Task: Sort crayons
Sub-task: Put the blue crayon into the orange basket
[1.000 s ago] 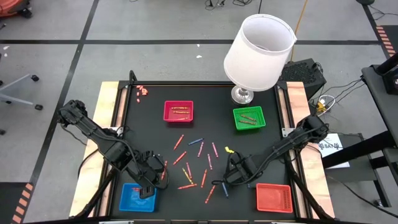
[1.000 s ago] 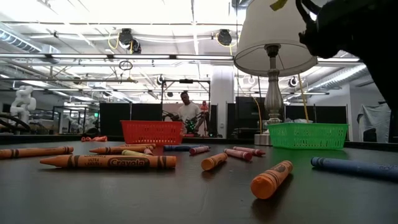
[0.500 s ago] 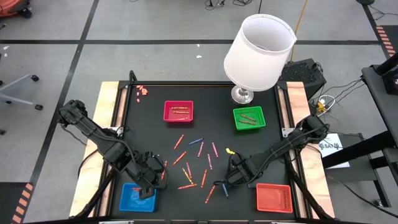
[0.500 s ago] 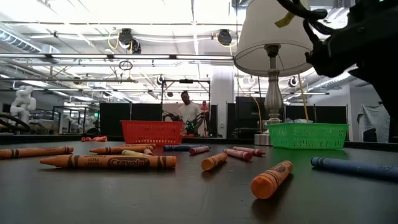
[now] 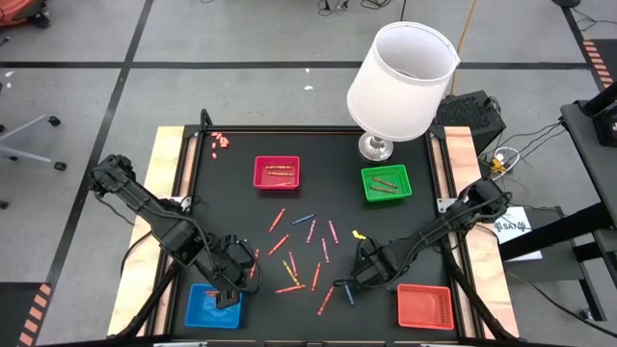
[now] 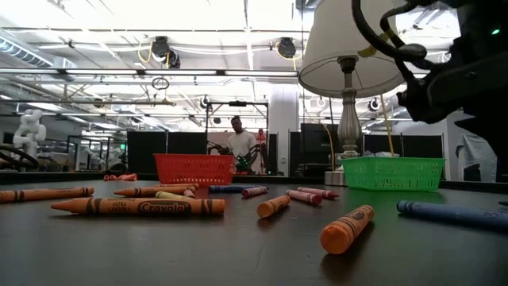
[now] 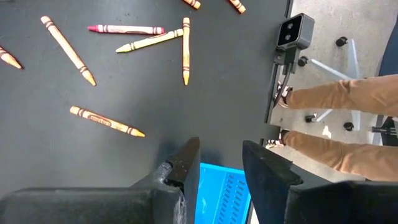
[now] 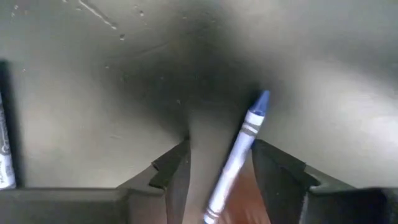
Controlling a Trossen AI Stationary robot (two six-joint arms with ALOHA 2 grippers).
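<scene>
Several crayons point(image 5: 304, 253), mostly red, orange and pink, lie loose on the black mat in the middle of the table. My right gripper point(image 5: 352, 280) is open and low over the mat at the scatter's near right. Its fingers point(image 8: 277, 171) stand on either side of a blue crayon point(image 8: 239, 152), which also shows in the high view point(image 5: 349, 295). The crayon lies in the gap without touching either finger. My left gripper point(image 5: 228, 289) is open and empty over the far edge of the blue tray point(image 5: 207, 308). The tray shows between its fingers in the left wrist view point(image 7: 225, 193).
A dark red tray point(image 5: 277, 173) and a green tray point(image 5: 387, 183) at the far side each hold a few crayons. A red tray point(image 5: 425, 306) sits at the near right. A white-shaded lamp point(image 5: 400, 82) stands at the far right. A person's legs point(image 7: 336, 99) show beyond the table edge.
My right gripper has gone down toward the mat at the blue crayon; in the low view its arm drops steadily from the picture's top right. The crayons have stayed where they were.
</scene>
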